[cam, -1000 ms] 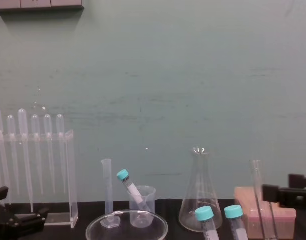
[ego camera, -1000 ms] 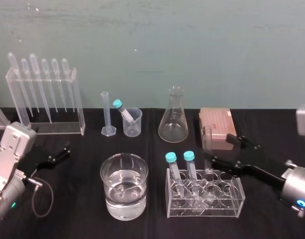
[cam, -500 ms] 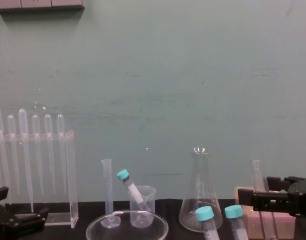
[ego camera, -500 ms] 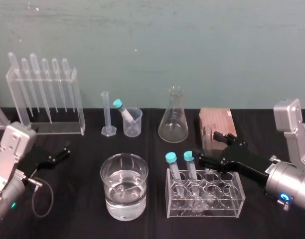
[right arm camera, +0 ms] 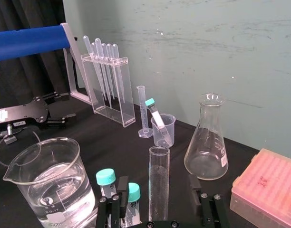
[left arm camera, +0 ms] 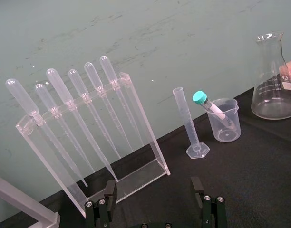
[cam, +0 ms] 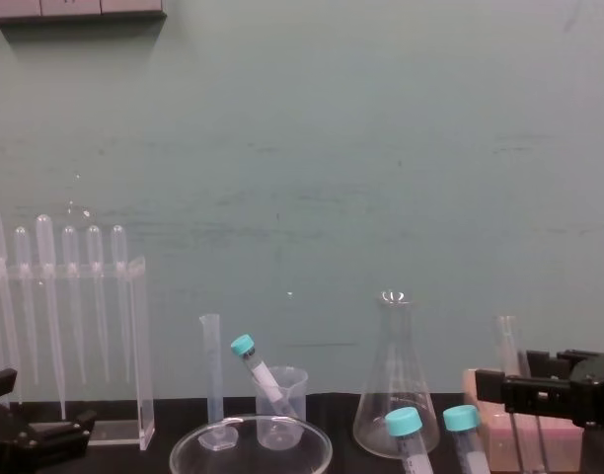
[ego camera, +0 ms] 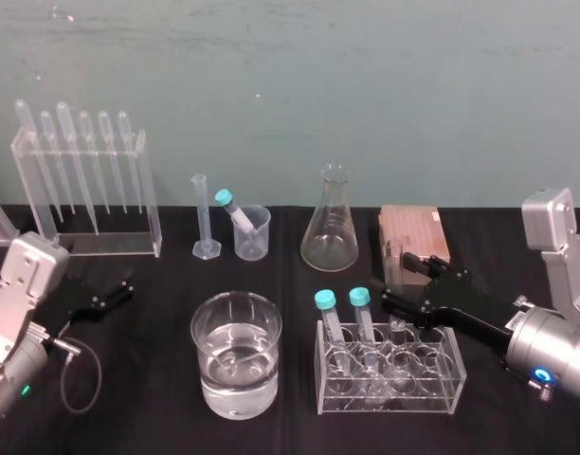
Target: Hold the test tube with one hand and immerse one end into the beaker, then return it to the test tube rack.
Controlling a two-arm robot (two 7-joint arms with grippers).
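Right gripper has closed in on the test tube, fingers spread either side; left gripper idles open.

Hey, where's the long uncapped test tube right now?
On the robot's right in the head view: the test tube stands upright beside the two teal-capped tubes, in front of the pinkish pipette tip box, between the open fingers of the right gripper.
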